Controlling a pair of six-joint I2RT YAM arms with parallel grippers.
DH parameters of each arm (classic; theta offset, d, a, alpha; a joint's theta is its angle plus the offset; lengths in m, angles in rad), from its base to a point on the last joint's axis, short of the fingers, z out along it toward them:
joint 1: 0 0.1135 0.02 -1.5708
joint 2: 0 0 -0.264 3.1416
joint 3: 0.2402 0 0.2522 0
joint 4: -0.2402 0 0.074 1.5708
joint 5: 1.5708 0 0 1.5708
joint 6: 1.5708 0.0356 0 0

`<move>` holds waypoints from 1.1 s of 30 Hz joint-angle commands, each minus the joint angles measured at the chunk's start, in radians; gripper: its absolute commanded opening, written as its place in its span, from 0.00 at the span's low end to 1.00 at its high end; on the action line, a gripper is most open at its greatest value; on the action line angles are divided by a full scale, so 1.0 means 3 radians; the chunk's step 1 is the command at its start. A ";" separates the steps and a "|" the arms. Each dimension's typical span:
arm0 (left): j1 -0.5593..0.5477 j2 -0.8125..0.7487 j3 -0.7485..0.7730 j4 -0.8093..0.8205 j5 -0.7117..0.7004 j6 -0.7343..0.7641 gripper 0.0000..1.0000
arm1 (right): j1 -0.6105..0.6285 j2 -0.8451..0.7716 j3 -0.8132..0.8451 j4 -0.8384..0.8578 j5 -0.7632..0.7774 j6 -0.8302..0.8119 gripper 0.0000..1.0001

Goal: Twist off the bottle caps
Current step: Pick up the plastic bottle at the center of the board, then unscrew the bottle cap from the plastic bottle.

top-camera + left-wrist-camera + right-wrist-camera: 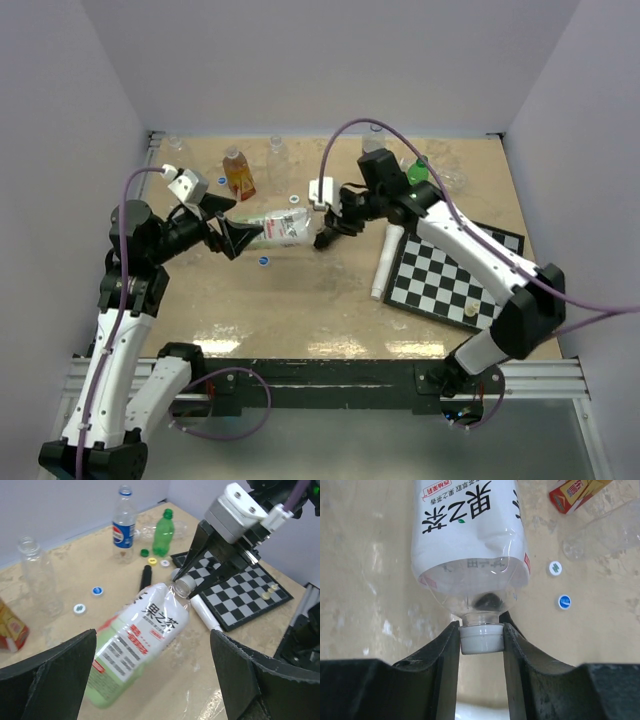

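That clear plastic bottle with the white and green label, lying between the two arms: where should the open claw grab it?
The wide labelled middle of the clear plastic bottle, coming in from its base end. The right gripper is shut on the white screw cap, so the neck is taken, and the base points at the open left gripper.

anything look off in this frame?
Yes: the right gripper pinches the cap of the labelled bottle, but the left gripper stands wide open either side of the body, not clamping it, so the bottle looks unbraced. Its clear shoulder also looks dented.
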 commanded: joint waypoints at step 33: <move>-0.1522 0.1608 -0.0323 0.0338 0.0543 0.0760 1.00 | -0.0024 -0.1489 -0.0732 -0.1261 -0.0446 -0.2941 0.00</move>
